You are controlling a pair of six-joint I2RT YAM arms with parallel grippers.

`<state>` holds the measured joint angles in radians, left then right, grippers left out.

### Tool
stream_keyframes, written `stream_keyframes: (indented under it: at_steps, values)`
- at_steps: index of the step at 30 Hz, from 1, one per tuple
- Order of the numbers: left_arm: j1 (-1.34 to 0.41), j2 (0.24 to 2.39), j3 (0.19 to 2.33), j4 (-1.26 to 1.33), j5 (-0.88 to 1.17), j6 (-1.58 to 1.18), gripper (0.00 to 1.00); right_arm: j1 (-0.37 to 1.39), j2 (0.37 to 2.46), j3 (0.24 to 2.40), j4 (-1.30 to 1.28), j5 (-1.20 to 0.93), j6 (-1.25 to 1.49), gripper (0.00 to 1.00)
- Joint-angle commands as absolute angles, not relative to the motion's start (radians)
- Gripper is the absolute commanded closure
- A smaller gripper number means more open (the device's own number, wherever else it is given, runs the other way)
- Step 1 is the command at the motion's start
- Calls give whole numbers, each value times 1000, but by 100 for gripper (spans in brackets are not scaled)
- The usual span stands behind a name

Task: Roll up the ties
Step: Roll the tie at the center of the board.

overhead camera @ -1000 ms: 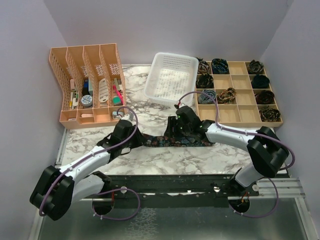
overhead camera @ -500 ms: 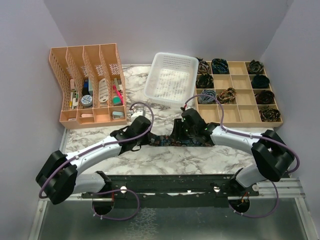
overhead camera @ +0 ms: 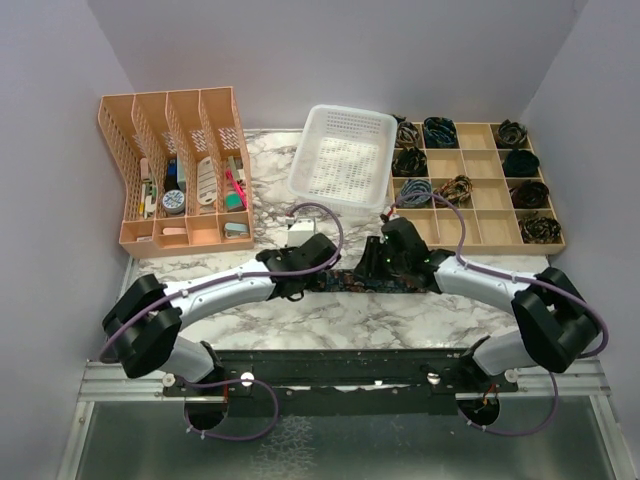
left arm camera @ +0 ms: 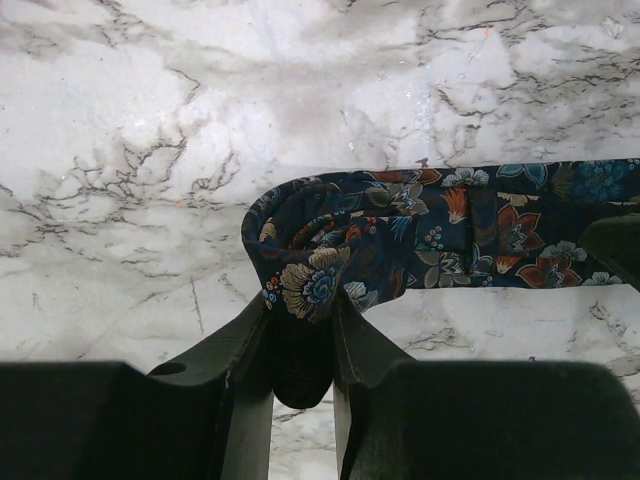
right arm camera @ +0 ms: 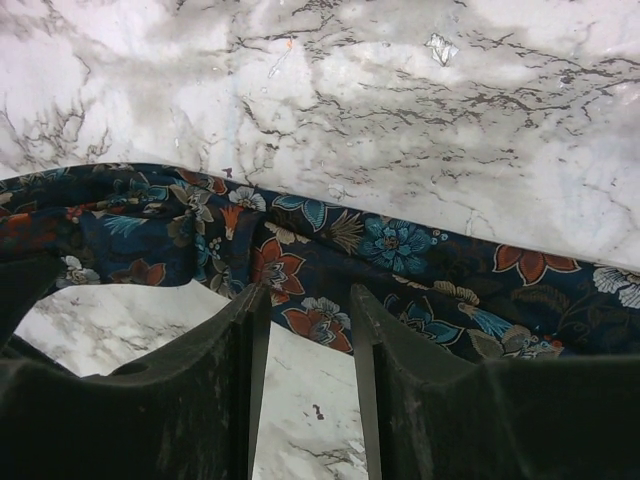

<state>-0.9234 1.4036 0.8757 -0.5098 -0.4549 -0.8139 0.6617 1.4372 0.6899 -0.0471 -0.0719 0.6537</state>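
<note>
Pinching the floral tie [left arm camera: 400,225], left end effector [left arm camera: 300,310] has moved rightward; right end effector [right arm camera: 305,295] stands open.

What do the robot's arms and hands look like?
The left arm and right arm have pale grey-white tubes, chunky black joints and looping purple cables. The left hand and right hand each have two dark, flat fingers.

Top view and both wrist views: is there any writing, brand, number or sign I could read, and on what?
No readable text in any view.
The tie: floral print only, no label showing.
Items in the desk organizer: too small to read.
</note>
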Motion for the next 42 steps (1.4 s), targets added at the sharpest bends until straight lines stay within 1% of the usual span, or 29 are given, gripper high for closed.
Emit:
stream_keyframes:
  at_steps: [1,8,9,12,17,20,24,27,32,36,40,42]
  values:
    - [-975,1465,958,-589,-572,-852,77,642,1385,654,-14,-87,682,58]
    - [-1046,1575,1074,-665,-649,-882,77,612,1328,598,-9,-93,718,58]
    - [-1055,1588,1088,-671,-657,-885,77,604,1323,588,22,-103,724,59]
    - [-1079,1624,1128,-686,-675,-895,77,562,1319,552,83,-196,742,61]
    - [-1106,1673,1193,-708,-702,-903,77,516,1381,526,184,-376,767,65]
    - [-1118,1706,1226,-715,-707,-900,77,497,1398,514,210,-407,790,66]
    - [-1131,1762,1274,-727,-707,-898,77,469,1372,508,173,-378,786,66]
    - [-1138,1799,1305,-732,-707,-895,76,453,1325,510,112,-311,775,65]
    - [-1151,1863,1364,-732,-697,-888,74,438,1224,494,34,-173,783,60]
    - [-1162,1923,1415,-731,-674,-875,68,420,1167,485,-28,-84,789,56]
    - [-1164,1986,1464,-732,-626,-865,64,388,1157,479,-51,-79,779,54]
    - [-1162,1994,1478,-729,-600,-861,59,375,1159,482,-62,-88,765,53]
